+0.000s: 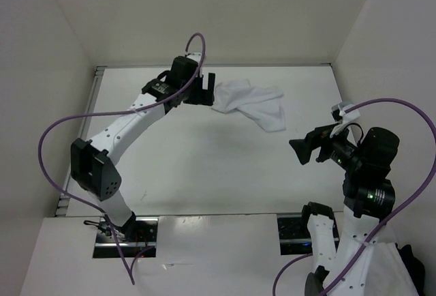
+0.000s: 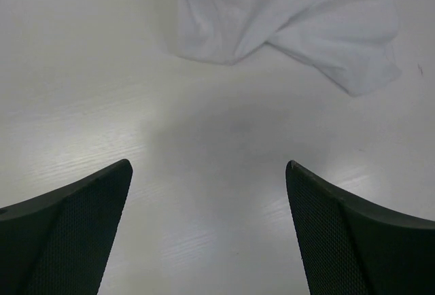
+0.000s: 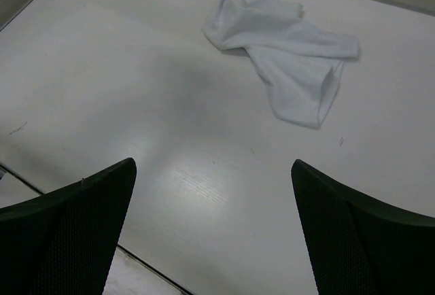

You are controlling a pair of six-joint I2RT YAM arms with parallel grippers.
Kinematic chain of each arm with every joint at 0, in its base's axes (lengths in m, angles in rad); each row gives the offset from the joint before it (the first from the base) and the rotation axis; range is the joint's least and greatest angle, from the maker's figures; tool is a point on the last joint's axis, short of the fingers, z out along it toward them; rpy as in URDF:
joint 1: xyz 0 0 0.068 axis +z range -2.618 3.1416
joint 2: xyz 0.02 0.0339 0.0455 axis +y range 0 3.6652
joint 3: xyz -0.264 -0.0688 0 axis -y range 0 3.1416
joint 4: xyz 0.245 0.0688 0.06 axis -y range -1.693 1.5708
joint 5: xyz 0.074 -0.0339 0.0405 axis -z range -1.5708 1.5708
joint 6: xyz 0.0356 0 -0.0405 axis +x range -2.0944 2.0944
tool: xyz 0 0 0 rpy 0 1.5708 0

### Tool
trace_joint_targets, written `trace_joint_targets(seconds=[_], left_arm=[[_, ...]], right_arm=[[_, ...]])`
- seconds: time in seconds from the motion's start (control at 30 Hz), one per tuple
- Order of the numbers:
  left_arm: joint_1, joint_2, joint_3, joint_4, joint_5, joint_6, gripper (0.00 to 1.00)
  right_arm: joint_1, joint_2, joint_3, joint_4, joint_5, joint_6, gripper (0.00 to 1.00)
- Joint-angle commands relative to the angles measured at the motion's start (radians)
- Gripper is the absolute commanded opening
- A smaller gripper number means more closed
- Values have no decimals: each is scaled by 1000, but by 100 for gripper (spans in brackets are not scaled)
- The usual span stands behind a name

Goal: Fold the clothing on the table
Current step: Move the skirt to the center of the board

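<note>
One piece of clothing (image 1: 252, 101) lies crumpled and unfolded on the far part of the desk (image 1: 204, 166), a little right of the middle. It is a flat white heap with one lobe running toward the near right. It sits clear of the far edge and well apart from the right edge.

The left gripper (image 1: 208, 90) is just beside the clothing's left end, with its fingers (image 1: 202, 98) pointing right at it. In the left wrist view the left gripper (image 2: 208, 164) has its fingers (image 2: 81, 227) spread wide with only bare desk (image 2: 217, 227) between them. The clothing (image 2: 285, 16) lies ahead of the tips and is not touched.

The right gripper (image 1: 298, 151) hangs over the right side of the desk, nearer than the clothing and apart from it. In its own view the right gripper (image 3: 213, 162) has its fingers (image 3: 75, 234) wide apart too and holds nothing. The clothing (image 3: 285, 57) lies farther out on the desk (image 3: 136, 91).

The middle and near left of the desk are open surface. White wall panels (image 1: 225, 9) close in the left, far and right sides, and a thin metal strip (image 1: 97, 78) runs along the left edge.

There are two arms, two purple cables (image 1: 51, 139) and one garment on the desk.
</note>
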Motion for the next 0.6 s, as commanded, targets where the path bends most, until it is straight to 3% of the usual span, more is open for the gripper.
trace_joint_targets(seconds=[0.0,0.13,0.23,0.37,0.57], left_arm=[[36,65,-7,-17,166,30,100],[73,65,-200,337,392,-177,100],[61,167,-191,393,370,-248,100],[27,236,-133,480,252,-207,100],[27,373,-53,522,227,-72,100]], right_arm=[[-1,-18,-10,64,-1,24,99],[-1,-38,-10,64,-1,24,99],[-1,-49,-10,64,-1,24,99],[-1,-58,-10,64,-21,24,99],[-1,-80,-10,73,-30,24,99]])
